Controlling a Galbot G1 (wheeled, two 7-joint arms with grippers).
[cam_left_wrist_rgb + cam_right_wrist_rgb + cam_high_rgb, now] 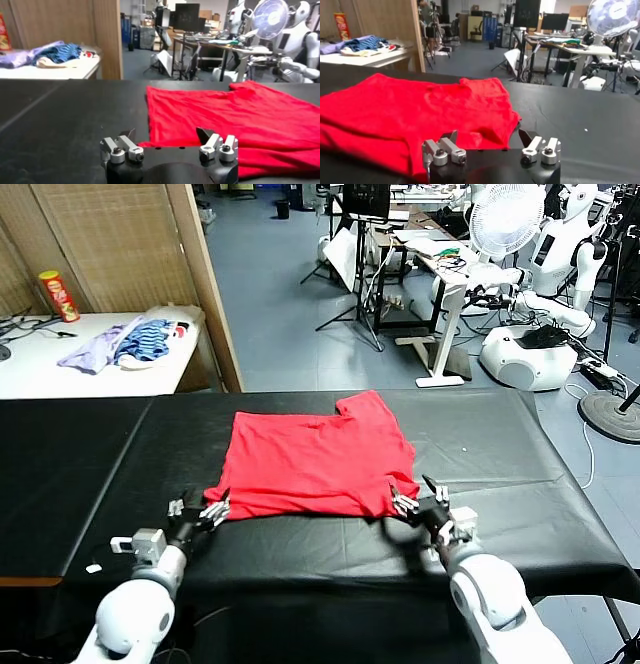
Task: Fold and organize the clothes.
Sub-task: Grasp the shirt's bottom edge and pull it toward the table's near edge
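The red T-shirt (pixel 315 464) is laid partly folded on the black worktop (pixel 500 444), its long axis running across the robot. The left gripper (pixel 200 512) is set at the near left corner, the right gripper (pixel 425 509) at the near right corner. Both sets of fingers are spread wide and nothing is held. The shirt lies just ahead of both; neither arm is judged nearer.

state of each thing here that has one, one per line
red T-shirt: lying on the black table, partly folded, held by neither gripper
left gripper: open, at the shirt's near left corner
right gripper: open, at the shirt's near right corner
heaped garments: unfolded on the white side table
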